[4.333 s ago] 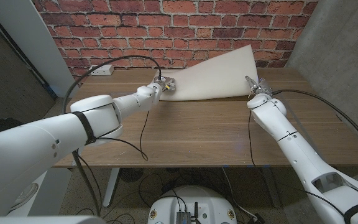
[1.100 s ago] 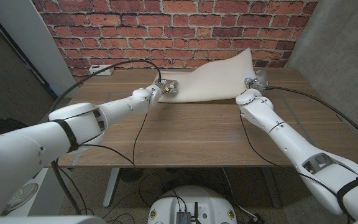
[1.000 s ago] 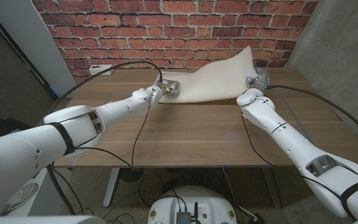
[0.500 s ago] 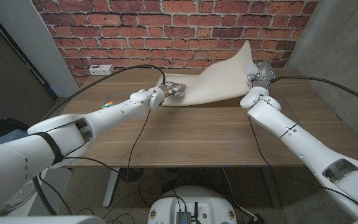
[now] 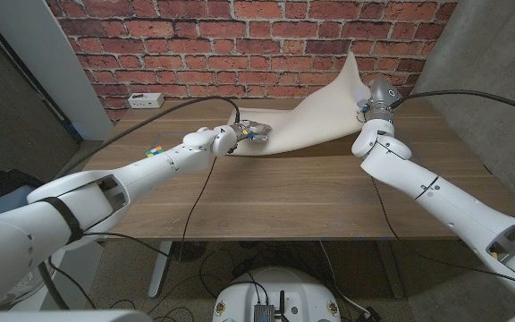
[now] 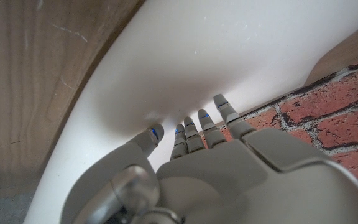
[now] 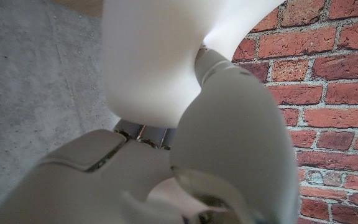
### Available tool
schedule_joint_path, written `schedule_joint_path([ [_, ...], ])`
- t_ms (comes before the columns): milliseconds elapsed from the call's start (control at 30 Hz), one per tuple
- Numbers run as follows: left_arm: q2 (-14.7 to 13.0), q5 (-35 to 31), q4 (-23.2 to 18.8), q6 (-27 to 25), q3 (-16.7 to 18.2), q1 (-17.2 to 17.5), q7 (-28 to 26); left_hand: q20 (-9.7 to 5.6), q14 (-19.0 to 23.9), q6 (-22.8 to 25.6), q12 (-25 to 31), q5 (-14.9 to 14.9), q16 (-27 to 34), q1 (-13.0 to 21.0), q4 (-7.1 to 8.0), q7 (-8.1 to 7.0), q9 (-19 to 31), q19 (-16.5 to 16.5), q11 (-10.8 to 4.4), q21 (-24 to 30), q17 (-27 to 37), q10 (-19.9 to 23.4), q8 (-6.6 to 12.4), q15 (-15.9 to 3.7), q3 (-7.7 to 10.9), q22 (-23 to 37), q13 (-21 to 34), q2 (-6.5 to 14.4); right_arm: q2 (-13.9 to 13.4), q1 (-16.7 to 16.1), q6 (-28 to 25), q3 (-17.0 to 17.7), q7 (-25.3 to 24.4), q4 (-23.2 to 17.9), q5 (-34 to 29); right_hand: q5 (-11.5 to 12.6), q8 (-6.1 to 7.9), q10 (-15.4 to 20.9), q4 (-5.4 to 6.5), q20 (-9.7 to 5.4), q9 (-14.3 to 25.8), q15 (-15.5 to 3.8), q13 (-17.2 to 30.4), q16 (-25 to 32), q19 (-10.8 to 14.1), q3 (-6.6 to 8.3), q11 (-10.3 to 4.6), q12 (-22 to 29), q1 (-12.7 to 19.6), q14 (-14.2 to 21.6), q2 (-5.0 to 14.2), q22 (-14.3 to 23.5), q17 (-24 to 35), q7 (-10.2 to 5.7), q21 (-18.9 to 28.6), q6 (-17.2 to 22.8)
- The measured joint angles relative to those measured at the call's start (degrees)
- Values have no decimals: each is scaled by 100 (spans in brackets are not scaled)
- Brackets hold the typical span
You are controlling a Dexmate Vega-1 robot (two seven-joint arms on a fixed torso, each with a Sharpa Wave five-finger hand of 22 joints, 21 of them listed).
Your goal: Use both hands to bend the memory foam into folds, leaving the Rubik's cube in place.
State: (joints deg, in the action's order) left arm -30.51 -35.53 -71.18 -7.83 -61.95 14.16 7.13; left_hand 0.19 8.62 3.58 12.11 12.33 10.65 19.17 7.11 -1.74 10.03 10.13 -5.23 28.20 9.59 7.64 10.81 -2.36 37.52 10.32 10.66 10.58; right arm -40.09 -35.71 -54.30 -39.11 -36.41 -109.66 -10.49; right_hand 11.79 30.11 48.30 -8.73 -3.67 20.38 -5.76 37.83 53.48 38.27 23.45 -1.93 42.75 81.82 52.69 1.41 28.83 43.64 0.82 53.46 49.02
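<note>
The left hand (image 5: 247, 134) presses the low end of the soft white foam sheet (image 5: 316, 112) on the wooden table (image 5: 284, 192). The right hand (image 5: 369, 97) grips its raised right end. A small colourful cube (image 5: 156, 150) sits far left.

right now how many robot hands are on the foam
2. The left hand presses the memory foam at its low left end on the table; the right hand grips its raised right edge by the brick wall.

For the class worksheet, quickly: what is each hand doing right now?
Left hand: presses the memory foam.
Right hand: grips the foam's raised end.
</note>
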Motion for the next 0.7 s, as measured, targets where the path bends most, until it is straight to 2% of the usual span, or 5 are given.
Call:
schedule_joint_path([
  [367, -66, -40, -193, 147, 200, 88, 229, -20, 30, 62, 0, 0, 0, 0, -40, 0, 0, 20, -20, 0, 1, 19, -1, 31, 40, 0, 0, 0, -573, 452, -513, -602, 993, -361, -977, -11, -4, -1, -4, 0, -5, 0, -4, 2, 0, -4, 0, -3, 1, 1, 1, 0, 3, 0, 0, -1],
  [600, -99, -41, -286, 244, 298, 130, 347, 11, 30, 62, 0, 0, 0, 24, -63, 0, 0, 52, 12, 0, 1, 51, -1, 31, 63, 0, 0, -23, -946, 928, -707, -1182, 1804, -476, -1739, -17, -5, -1, -4, 0, -2, -1, 1, 2, 0, -5, 0, -4, 2, 1, 2, -1, 7, 0, 0, -1],
  [633, -99, -41, -286, 248, 298, 130, 351, 11, 31, 62, 0, 0, 0, 23, -63, 0, 0, 52, 12, 0, 1, 51, -1, 31, 63, 0, 0, -24, -964, 949, -707, -1208, 1804, -481, -1739, 3, 66, -32, 15, 8, 23, -29, -4, 13, -114, 16, 4, 54, 2, -27, 2, 40, 7, -16, 28, -17],
  [667, -103, -40, -302, 255, 314, 135, 358, 11, 30, 62, 0, 0, 0, 24, -63, 0, 0, 52, 12, 0, 1, 51, 0, 31, 63, 0, 0, -23, -1029, 1021, -724, -1300, 2127, -497, -2051, 124, 331, -208, 93, 20, 165, -100, -53, 117, -452, 160, -59, 316, -1, -99, 3, 174, 7, -101, 117, -102],
  [700, -107, -37, -326, 282, 337, 144, 384, 11, 30, 62, 0, 0, 0, 24, -63, 0, 0, 52, 12, 0, 1, 50, -1, 31, 63, 0, 0, -23, -1077, 1076, -724, -1370, 2236, -510, -2156, 215, 531, -324, 120, 45, 278, -131, -114, 207, -701, 237, -115, 516, -14, -140, -10, 262, 8, -165, 184, -164],
])
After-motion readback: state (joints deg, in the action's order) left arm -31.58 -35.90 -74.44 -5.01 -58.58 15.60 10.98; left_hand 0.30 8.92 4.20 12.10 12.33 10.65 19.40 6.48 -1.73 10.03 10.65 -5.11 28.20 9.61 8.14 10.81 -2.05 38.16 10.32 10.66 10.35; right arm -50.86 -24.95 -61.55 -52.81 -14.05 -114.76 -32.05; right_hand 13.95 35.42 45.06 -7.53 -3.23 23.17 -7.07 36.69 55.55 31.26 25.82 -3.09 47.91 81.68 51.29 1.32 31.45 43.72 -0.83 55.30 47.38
